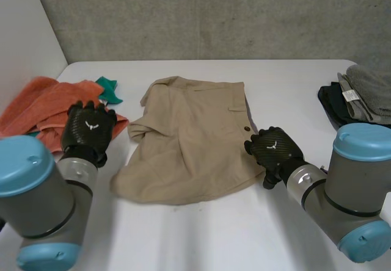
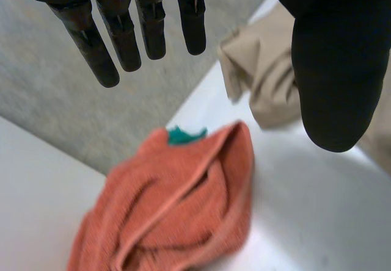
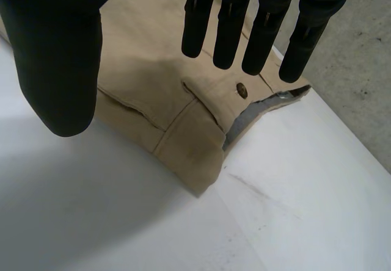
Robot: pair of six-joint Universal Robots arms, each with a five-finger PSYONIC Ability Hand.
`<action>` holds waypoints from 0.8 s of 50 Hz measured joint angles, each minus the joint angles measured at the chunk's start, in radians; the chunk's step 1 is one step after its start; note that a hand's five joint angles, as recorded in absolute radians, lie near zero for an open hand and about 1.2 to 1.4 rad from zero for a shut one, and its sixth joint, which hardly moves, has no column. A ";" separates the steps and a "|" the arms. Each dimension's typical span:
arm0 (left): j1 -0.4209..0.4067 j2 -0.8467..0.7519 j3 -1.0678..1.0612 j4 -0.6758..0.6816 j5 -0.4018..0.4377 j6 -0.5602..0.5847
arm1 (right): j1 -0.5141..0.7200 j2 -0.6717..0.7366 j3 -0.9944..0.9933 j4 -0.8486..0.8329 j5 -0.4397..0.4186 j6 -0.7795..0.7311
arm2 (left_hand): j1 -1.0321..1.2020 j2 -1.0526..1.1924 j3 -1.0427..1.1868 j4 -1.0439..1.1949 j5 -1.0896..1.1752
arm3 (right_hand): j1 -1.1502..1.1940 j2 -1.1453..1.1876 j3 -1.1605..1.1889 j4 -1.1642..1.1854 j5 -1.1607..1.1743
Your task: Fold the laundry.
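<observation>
Head: 1 khaki shorts (image 1: pixel 189 143) at frame centre on white table (image 1: pixel 201 240), 1 orange towel (image 1: pixel 36 106) and 1 teal cloth (image 1: pixel 109 89) left, 1 clothes stack (image 1: pixel 360 97) right edge
Left wrist: left hand (image 2: pixel 122 33) fingers straight, spread, empty, above the towel
Right wrist: right hand (image 3: pixel 232 21) same, empty, over shorts' waistband, 1 button (image 3: pixel 242 89)

Orange towel (image 1: pixel 36 107) cut by frame edge; green cloth (image 1: pixel 109 89) mostly hidden behind it; dark-grey clothes stack (image 1: pixel 360 97) cut off too.

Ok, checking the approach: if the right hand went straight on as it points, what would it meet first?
Most likely the beige shorts, by their button, where the right hand points; depth is unclear.
</observation>
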 measured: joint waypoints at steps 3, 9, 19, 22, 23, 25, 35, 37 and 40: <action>-0.003 0.070 -0.033 -0.005 0.048 -0.001 | -0.001 0.000 0.005 -0.014 0.000 -0.004 | 0.000 -0.004 -0.004 -0.002 -0.004 | 0.035 0.039 0.038 0.037 0.035; -0.018 0.194 -0.124 -0.072 0.188 -0.004 | -0.005 -0.002 0.015 -0.026 0.001 -0.024 | 0.031 0.034 0.037 0.042 0.056 | 0.074 0.078 0.083 0.074 0.075; -0.037 0.199 -0.217 -0.180 0.283 -0.002 | -0.006 0.010 0.015 -0.030 0.002 -0.060 | 0.045 0.049 0.054 0.059 0.074 | 0.138 0.145 0.142 0.134 0.131; -0.031 0.158 -0.220 -0.179 0.283 0.001 | -0.006 0.027 0.009 -0.043 0.000 -0.067 | 0.045 0.049 0.054 0.059 0.074 | 0.298 0.302 0.298 0.292 0.285; -0.028 0.142 -0.218 -0.176 0.283 0.001 | -0.006 0.034 0.007 -0.049 0.000 -0.069 | 0.045 0.049 0.054 0.059 0.074 | 0.405 0.410 0.393 0.387 0.379; -0.021 0.109 -0.213 -0.164 0.282 0.002 | -0.006 0.046 0.003 -0.062 -0.001 -0.075 | 0.045 0.049 0.054 0.059 0.074 | 0.546 0.552 0.543 0.539 0.534; 0.007 -0.037 -0.171 -0.029 0.281 0.003 | -0.006 0.068 -0.006 -0.098 -0.002 -0.097 | 0.174 0.166 0.171 0.181 0.190 | 0.653 0.696 0.706 0.711 0.679; 0.009 -0.062 -0.160 0.000 0.282 0.003 | -0.007 0.067 -0.006 -0.098 -0.002 -0.096 | 0.203 0.200 0.201 0.211 0.218 | 0.653 0.696 0.706 0.711 0.679; 0.011 -0.098 -0.143 0.029 0.283 0.004 | -0.008 0.065 -0.007 -0.098 0.001 -0.092 | 0.271 0.264 0.266 0.273 0.277 | 0.653 0.696 0.706 0.711 0.679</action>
